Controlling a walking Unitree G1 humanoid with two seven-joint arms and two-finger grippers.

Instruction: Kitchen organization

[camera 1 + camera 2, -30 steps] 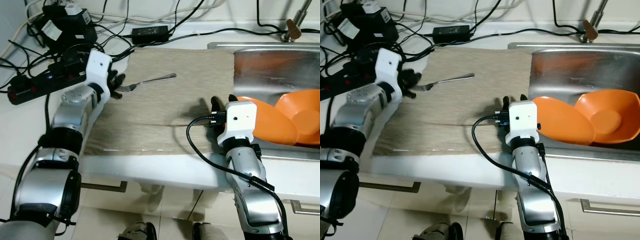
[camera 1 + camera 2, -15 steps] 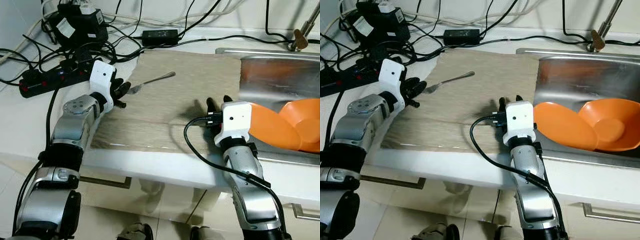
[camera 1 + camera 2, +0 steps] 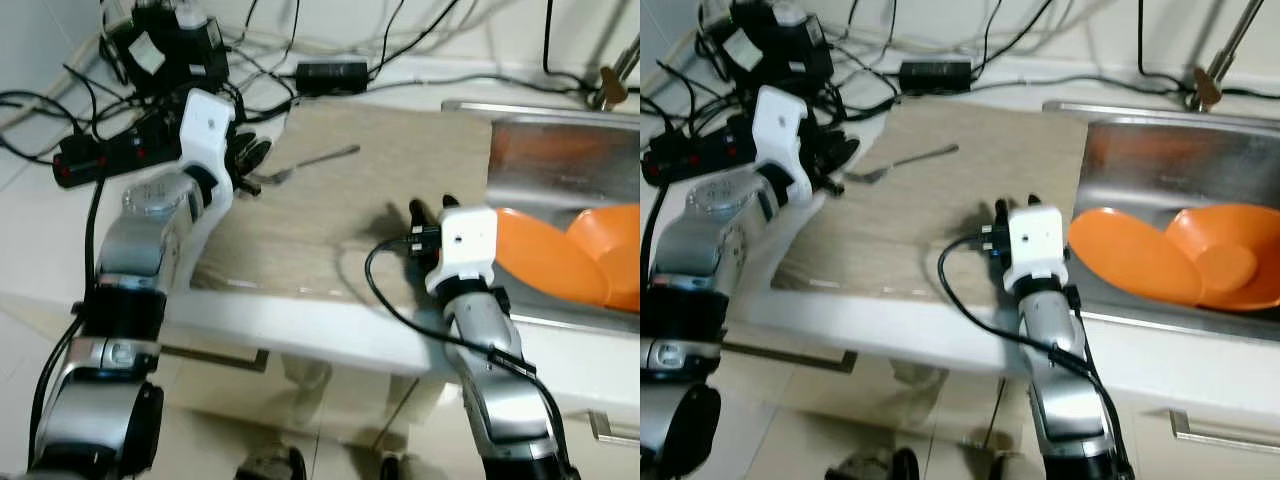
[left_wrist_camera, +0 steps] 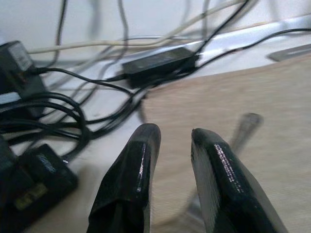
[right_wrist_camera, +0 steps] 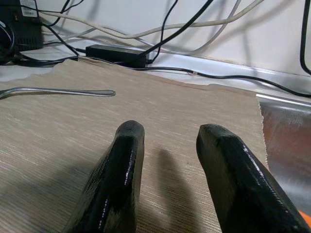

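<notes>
A white bench runs across the scene, and a beige woven mat covers its middle part up to the front edge. To the right the mat ends at a steel sink, where two orange bowls lie tilted against each other. Behind and to the left of the mat the bench is crowded with black cables, a power strip and a black power brick near the back wall. A tap stands behind the sink. Most of the mat is bare, with open surface between the two arms.

A slim silver fork lies flat on the far left part of the mat, tines toward the left edge, handle pointing toward the sink. The left pincer is just at the tine end, its fingers a little apart with nothing between them. The right pincer hovers low over the mat near the sink's edge, fingers apart and empty, well apart from the fork.
</notes>
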